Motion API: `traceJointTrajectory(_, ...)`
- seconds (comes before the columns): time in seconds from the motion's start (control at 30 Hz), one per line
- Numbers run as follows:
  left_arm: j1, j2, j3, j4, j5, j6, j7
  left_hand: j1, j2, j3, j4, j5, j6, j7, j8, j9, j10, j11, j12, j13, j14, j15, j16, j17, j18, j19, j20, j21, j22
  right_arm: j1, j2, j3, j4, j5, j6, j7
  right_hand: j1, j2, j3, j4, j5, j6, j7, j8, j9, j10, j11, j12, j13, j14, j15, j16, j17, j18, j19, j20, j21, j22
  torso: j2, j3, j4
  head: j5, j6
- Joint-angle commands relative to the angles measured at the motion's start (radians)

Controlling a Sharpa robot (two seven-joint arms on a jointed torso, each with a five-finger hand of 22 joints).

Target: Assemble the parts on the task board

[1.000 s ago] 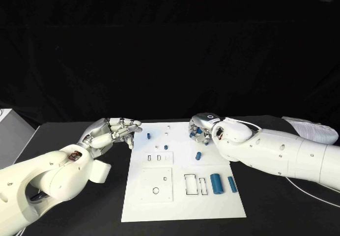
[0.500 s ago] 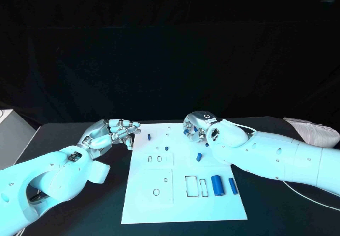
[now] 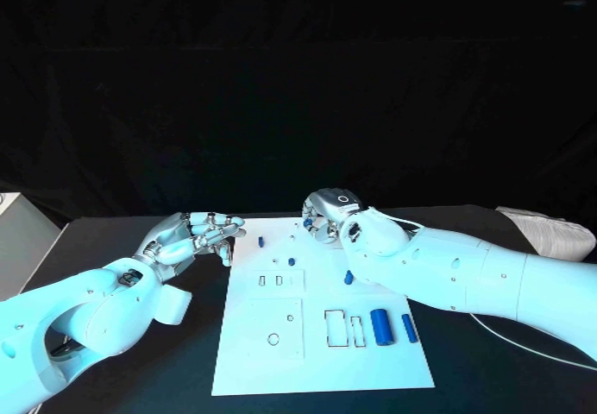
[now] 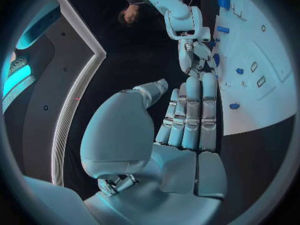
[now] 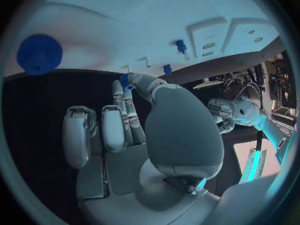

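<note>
The white task board [image 3: 317,354] lies in the middle of the black table. Small blue parts rest on it: a peg [image 3: 262,239] and another [image 3: 292,259] at the far left, one [image 3: 348,277] mid-right, a thick cylinder [image 3: 380,325] and a thin one [image 3: 408,328] near the right edge. My right hand [image 3: 329,216] hovers over the board's far edge and pinches a small blue part [image 5: 125,79] between thumb and fingertip. My left hand [image 3: 197,236] hangs just off the board's far left corner; its fingers [image 4: 190,112] are stretched out with nothing in them.
Rectangular cut-outs [image 3: 338,327] and a raised square plate [image 3: 276,325] sit on the near half of the board. A stack of white paper [image 3: 548,226] lies at the table's right. A white box [image 3: 22,233] stands at the far left.
My right hand has moved left along the board's far edge, toward the left hand, carrying the small blue part. The left hand has hardly shifted.
</note>
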Motion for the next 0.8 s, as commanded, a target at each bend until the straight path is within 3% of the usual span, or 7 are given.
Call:
traceJointTrajectory(0.03, 0.0, 0.004, 0.001, 0.001, -0.007, 0.02, 0.002, -0.002, 0.007, 0.007, -0.003, 0.0, -0.005, 0.002, -0.007, 0.002, -0.006, 0.002, -0.004, -0.001, -0.004, 0.005, 0.004, 0.002, 0.013, -0.008, 0.002, 0.007, 0.003, 0.0, 0.017, 0.001, -0.022, -0.02, -0.024, -0.01, 0.005, -0.003, 0.007, -0.002, -0.002, 0.001, 0.003, 0.001, 0.001, 0.005, 0.0, 0.002, 0.002, 0.023, -0.008, 0.007, 0.001, -0.015, 0.021, -0.008, 0.003, 0.042, 0.002, -0.0005, 0.0014, -0.001, 0.002)
traceJointTrajectory(0.2, 0.0, 0.006, 0.001, 0.001, -0.008, 0.021, 0.001, -0.002, 0.007, 0.007, -0.003, 0.0, -0.005, 0.002, -0.007, 0.002, -0.006, 0.002, -0.004, -0.001, -0.004, 0.005, 0.004, 0.002, 0.013, -0.008, 0.002, 0.007, 0.003, -0.003, 0.043, 0.002, -0.053, -0.006, -0.024, -0.01, 0.004, -0.004, 0.008, -0.003, 0.0, -0.001, 0.004, -0.001, 0.002, 0.004, 0.001, 0.001, 0.002, 0.023, -0.008, 0.008, 0.004, -0.015, 0.02, -0.008, 0.003, 0.041, 0.002, -0.001, 0.0028, -0.002, 0.004)
traceJointTrajectory(0.37, 0.001, 0.002, 0.001, 0.003, -0.012, 0.019, -0.002, -0.002, 0.007, 0.007, -0.003, 0.0, -0.005, 0.002, -0.007, 0.002, -0.006, 0.002, -0.004, -0.001, -0.004, 0.005, 0.004, 0.002, 0.013, -0.008, 0.002, 0.007, 0.003, -0.005, 0.067, 0.002, -0.079, 0.004, -0.01, -0.001, 0.0, -0.008, 0.008, -0.002, 0.002, -0.004, 0.005, -0.002, 0.003, 0.003, 0.002, 0.0, 0.003, 0.024, -0.007, 0.01, 0.004, -0.015, 0.021, -0.007, 0.004, 0.043, 0.002, 0.0014, -0.0015, 0.006, 0.001)
traceJointTrajectory(0.57, 0.001, -0.003, 0.001, 0.005, -0.013, 0.019, -0.004, -0.002, 0.007, 0.007, -0.003, 0.0, -0.005, 0.002, -0.007, 0.002, -0.006, 0.002, -0.004, -0.001, -0.004, 0.005, 0.004, 0.002, 0.013, -0.008, 0.002, 0.007, 0.003, -0.009, 0.082, 0.001, -0.1, 0.007, 0.009, -0.001, 0.0, -0.008, 0.008, -0.002, 0.002, -0.004, 0.005, -0.002, 0.003, 0.003, 0.002, 0.0, 0.003, 0.024, -0.007, 0.01, 0.004, -0.015, 0.021, -0.007, 0.004, 0.043, 0.003, -0.0004, 0.0025, 0.008, -0.002)
traceJointTrajectory(0.8, 0.001, -0.011, 0.001, 0.009, -0.014, 0.019, -0.006, -0.002, 0.008, 0.009, -0.005, 0.0, -0.006, 0.003, -0.008, 0.002, -0.007, 0.003, -0.005, -0.001, -0.005, 0.006, 0.004, 0.002, 0.013, -0.01, 0.003, 0.01, 0.005, -0.014, 0.093, 0.001, -0.115, 0.008, 0.019, -0.006, -0.004, -0.01, 0.008, -0.001, 0.003, -0.005, 0.005, -0.003, 0.004, 0.004, 0.003, 0.0, 0.004, 0.025, -0.006, 0.012, 0.008, -0.015, 0.021, -0.007, 0.004, 0.043, 0.007, 0.0004, 0.0016, 0.014, -0.007)
